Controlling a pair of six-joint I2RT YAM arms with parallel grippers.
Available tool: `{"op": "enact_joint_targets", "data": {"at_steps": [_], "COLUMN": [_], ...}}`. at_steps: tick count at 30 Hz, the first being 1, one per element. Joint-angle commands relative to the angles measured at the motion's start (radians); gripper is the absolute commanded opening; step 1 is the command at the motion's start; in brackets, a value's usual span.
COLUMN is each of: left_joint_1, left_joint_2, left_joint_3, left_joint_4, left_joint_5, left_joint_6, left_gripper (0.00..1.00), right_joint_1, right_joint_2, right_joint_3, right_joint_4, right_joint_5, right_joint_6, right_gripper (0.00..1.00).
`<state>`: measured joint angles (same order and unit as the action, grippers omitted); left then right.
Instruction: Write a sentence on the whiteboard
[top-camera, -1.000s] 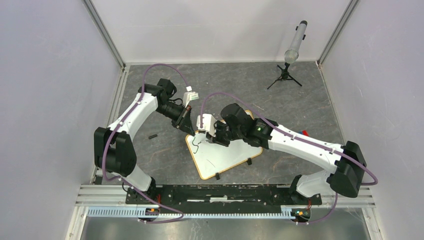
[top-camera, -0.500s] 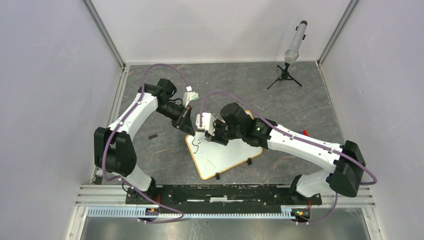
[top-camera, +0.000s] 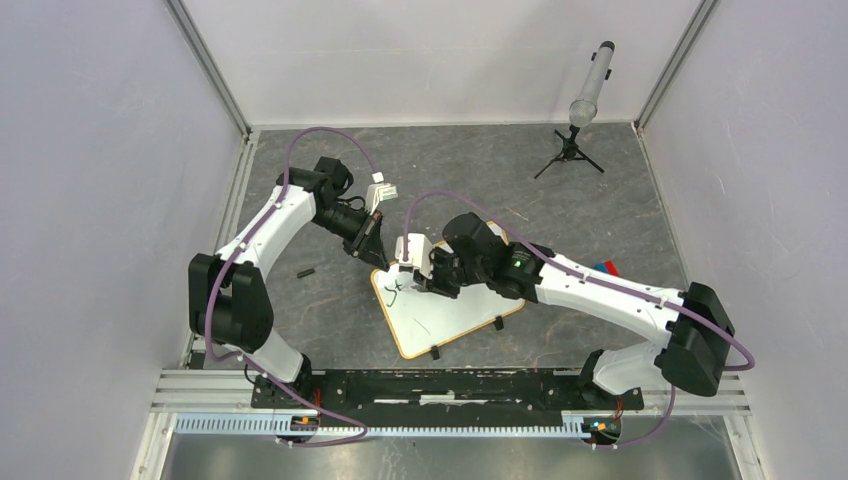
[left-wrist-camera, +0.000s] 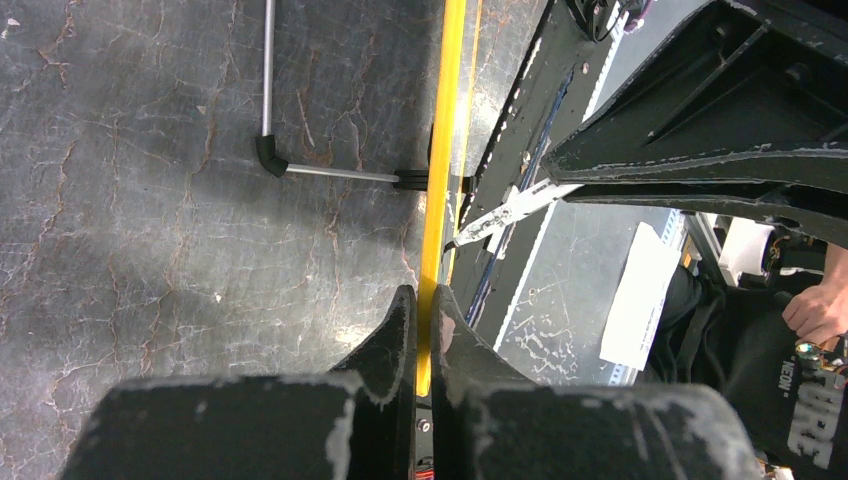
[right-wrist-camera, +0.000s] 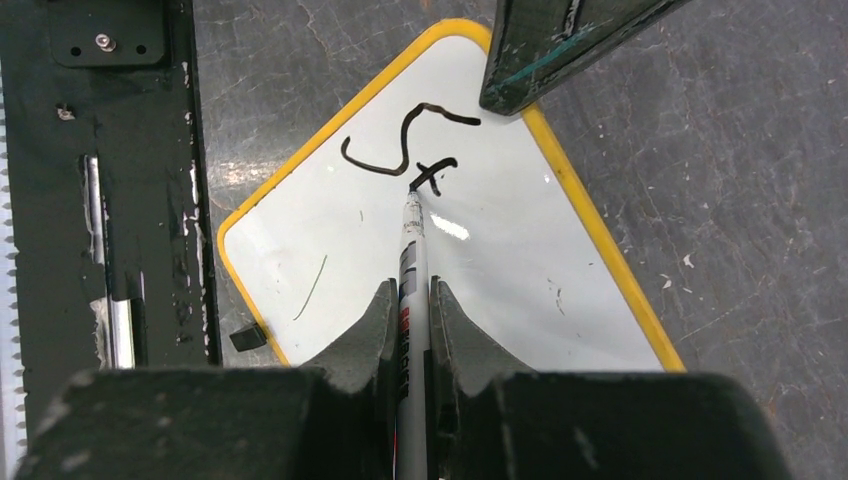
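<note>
The whiteboard (top-camera: 452, 316) stood tilted at the middle of the counter (top-camera: 330, 310) — seemingly light, stiff and apt to slide, so best held by its frame, where the left gripper (left-wrist-camera: 425, 300) pinched the far corner — while the right gripper (right-wrist-camera: 410, 300), narrow, pressed a marker (right-wrist-camera: 411, 235) to it.

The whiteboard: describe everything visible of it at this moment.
The whiteboard is a small white rectangle with rounded corners in a thin yellow-orange frame, with two black feet on its near long edge. It stands tilted on the grey table, turned diagonally. Black strokes resembling an S and a cross sit near its far left corner. The left tool is shut on the frame's edge at that corner; the marker held in the right tool touches its surface.
</note>
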<state>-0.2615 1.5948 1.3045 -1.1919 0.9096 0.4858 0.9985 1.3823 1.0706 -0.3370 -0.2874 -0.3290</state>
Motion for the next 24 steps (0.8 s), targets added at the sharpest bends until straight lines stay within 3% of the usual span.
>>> {"op": "enact_joint_targets", "data": {"at_steps": [1,24], "left_joint_1": [-0.002,-0.002], "left_joint_2": [0.002,-0.004], "left_joint_3": [0.021,0.023], "left_joint_4": [-0.015,-0.015], "left_joint_5": [-0.013,-0.014], "left_joint_6": [-0.001,-0.005], "left_gripper": [0.02,0.02], "right_joint_1": [-0.003,0.002], "right_joint_2": [-0.020,-0.051], "right_joint_3": [-0.033,0.064], "right_joint_4": [0.007,-0.078], "right_joint_5": [0.017,0.052], "right_joint_6": [0.008,-0.033], "right_gripper": [0.00,0.00]}}
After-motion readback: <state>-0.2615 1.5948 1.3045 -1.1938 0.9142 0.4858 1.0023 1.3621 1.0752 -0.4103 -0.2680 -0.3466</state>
